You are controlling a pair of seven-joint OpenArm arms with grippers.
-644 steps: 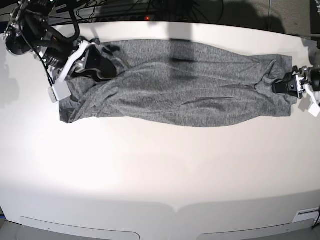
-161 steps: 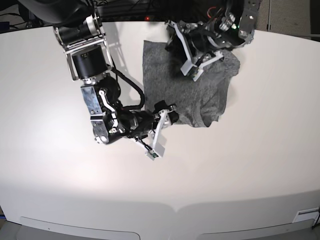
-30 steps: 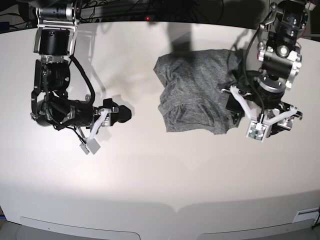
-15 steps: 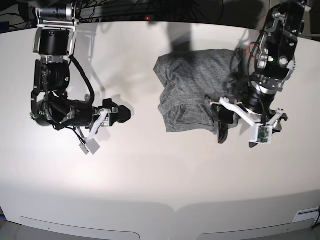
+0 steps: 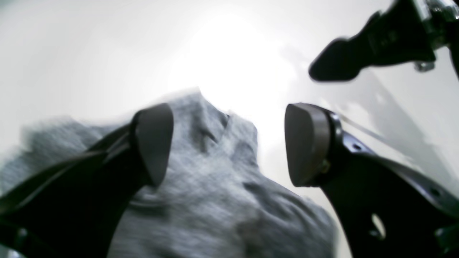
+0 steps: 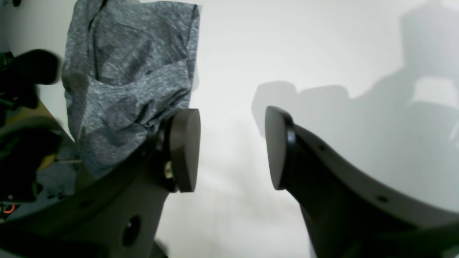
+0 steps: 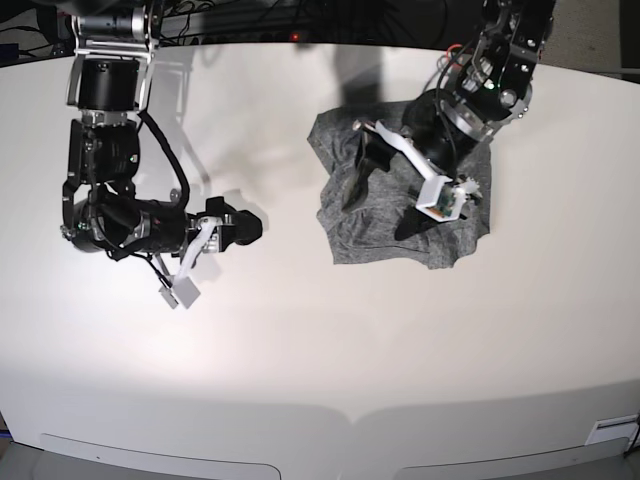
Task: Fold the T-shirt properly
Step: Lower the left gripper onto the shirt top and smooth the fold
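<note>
Nearest to me, the front of the wide white table (image 7: 320,350) lay bare. A little further in, off to one side, the right tool (image 7: 205,262) hung low over the bare surface, well apart from the cloth, its two dark pads standing apart with only white table between them in its own wrist view (image 6: 231,148) — holding nothing.

Beyond that, towards the far edge, lay the heather-grey, long-sleeved knit T-shirt (image 7: 345,225), bunched into a rough, lumpy square with rumpled edges and a ridge of creases across it. The left tool (image 7: 405,180) hovered right over it, jaws partly open, one pad above the fabric and the other out over table in the wrist view (image 5: 229,143); nothing was clamped, and neither pad was touching the cloth.

The danger, as I judged it, was in that thin, soft knit. If the left tool came down and closed it could pinch one layer only — or several — and a lift would drag the pile open or skew it rather than turn a clean fold. A pad pressing down and sliding could also shove the whole bundle across the smooth table. With the right tool so far off, nothing was pinning the opposite edge, so any pull would likely leave the fold crooked.
</note>
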